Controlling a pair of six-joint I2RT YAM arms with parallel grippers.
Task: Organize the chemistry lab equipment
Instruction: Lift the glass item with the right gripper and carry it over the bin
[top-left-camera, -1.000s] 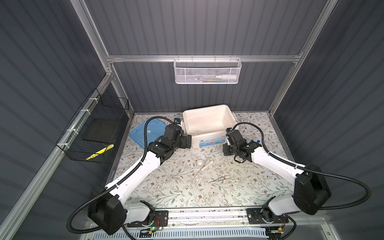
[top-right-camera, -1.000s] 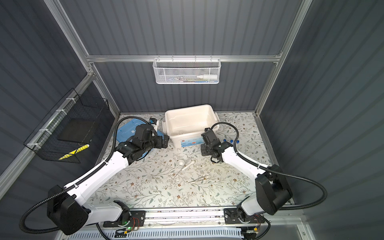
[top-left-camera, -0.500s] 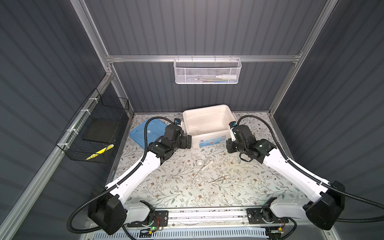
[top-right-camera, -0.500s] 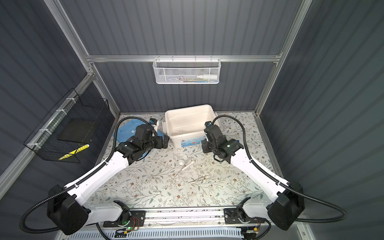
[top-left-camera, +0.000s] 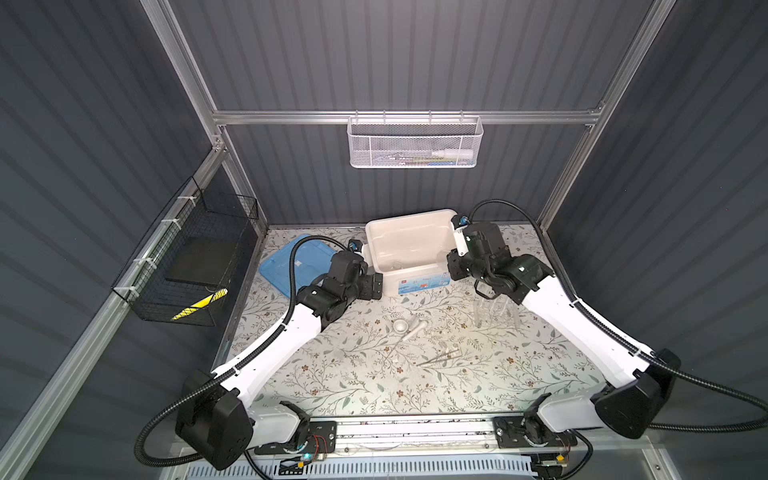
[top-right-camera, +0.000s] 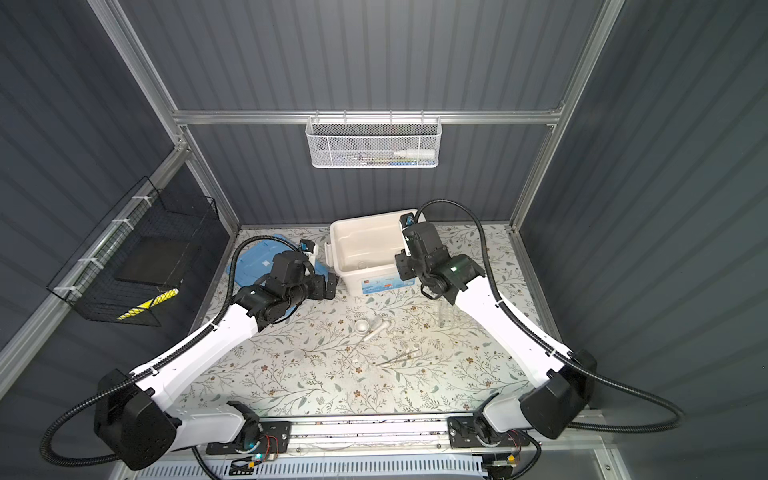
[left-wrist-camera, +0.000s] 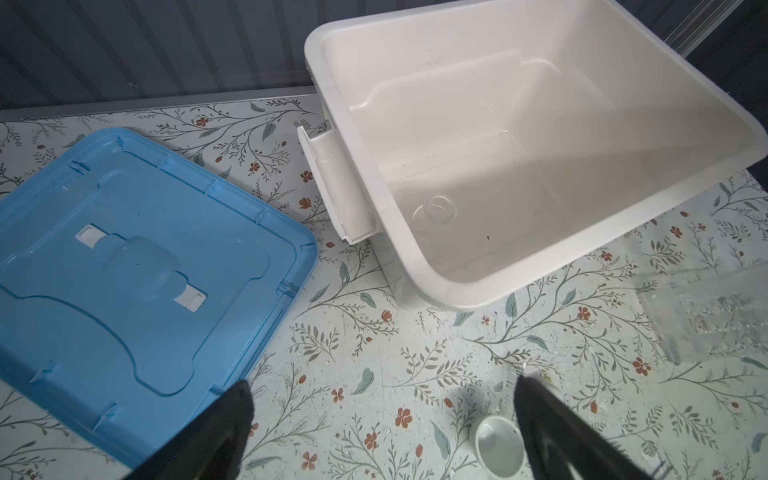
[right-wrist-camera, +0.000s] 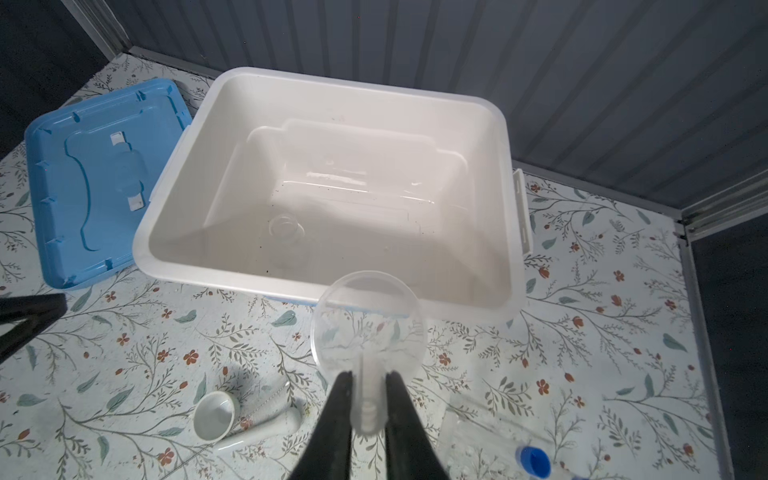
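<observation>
The right gripper (right-wrist-camera: 368, 379), clamped on the clear funnel (right-wrist-camera: 368, 328), hovers just short of the box (right-wrist-camera: 208, 277) rim, open basin ahead, wrist pitched downward.

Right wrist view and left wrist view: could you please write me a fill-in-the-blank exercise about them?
The lid beside the box is ___ in colour.
The mortar is ___ in colour.
The right gripper holds the clear funnel; the left gripper is wide ___.
Answers: blue, white, open.
</observation>
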